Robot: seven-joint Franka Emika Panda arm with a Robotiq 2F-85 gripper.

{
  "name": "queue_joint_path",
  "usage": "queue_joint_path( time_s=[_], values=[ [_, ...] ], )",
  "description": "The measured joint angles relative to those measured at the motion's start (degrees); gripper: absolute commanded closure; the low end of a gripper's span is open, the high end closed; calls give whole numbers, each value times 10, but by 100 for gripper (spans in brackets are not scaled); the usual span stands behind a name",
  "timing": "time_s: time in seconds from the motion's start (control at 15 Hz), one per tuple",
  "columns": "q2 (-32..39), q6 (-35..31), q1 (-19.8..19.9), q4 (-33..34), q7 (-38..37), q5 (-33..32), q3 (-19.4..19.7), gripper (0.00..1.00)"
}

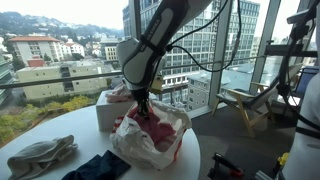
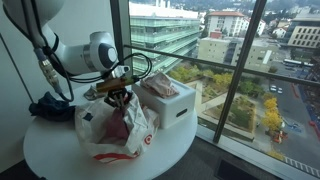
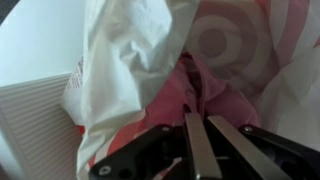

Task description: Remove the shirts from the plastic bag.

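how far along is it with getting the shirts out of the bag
Looks done: a grey garment and a dark blue garment lie on the table outside the plastic bag. In hand: the pincer is in the bag's mouth, fingers closed on a pink shirt, gripping it. Left: lifting that shirt out.

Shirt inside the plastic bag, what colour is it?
Pinkish red; the shirt shows best in the wrist view, inside the white plastic bag.

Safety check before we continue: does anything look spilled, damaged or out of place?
Nothing looks spilled or damaged. The white plastic bag slumps open on the round white table with a pink-red shirt inside; a grey garment and a dark blue garment lie rumpled nearby.
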State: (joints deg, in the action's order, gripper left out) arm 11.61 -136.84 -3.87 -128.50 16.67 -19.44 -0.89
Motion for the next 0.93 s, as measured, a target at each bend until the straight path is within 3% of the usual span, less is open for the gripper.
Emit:
queue_joint_path(
  time_s=[0.4,0.53,0.93],
  values=[
    [-127,290,-1,14,18,12,-19,98],
    [-153,301,-2,35,5,6,-23,97],
    [-181,240,-2,124,-30,-23,-28,98]
  ],
)
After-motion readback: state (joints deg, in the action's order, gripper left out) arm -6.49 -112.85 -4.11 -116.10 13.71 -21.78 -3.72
